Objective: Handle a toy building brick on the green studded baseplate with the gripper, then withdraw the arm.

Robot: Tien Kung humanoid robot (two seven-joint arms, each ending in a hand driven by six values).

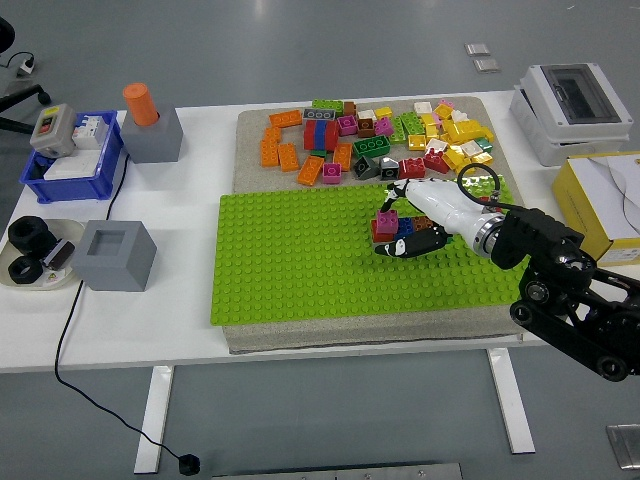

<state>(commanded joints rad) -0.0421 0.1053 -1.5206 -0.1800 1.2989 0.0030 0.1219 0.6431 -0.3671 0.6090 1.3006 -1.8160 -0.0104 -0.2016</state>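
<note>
A small stack of bricks with a pink brick (386,222) on top stands on the green studded baseplate (290,260), right of its middle. My right hand (398,224), white with black fingertips, reaches in from the right and lies just right of the stack. Its fingers (398,246) are spread loosely on both sides of the stack and do not clamp it. The black right arm (570,300) runs off toward the lower right. The left arm is out of view.
A pile of loose bricks (380,135) lies on the grey mat behind the baseplate. On the left stand grey blocks (117,254), one with an orange cylinder (141,103), a blue bin (70,160) and a plate of black parts (35,252). Boxes (572,98) stand at the right.
</note>
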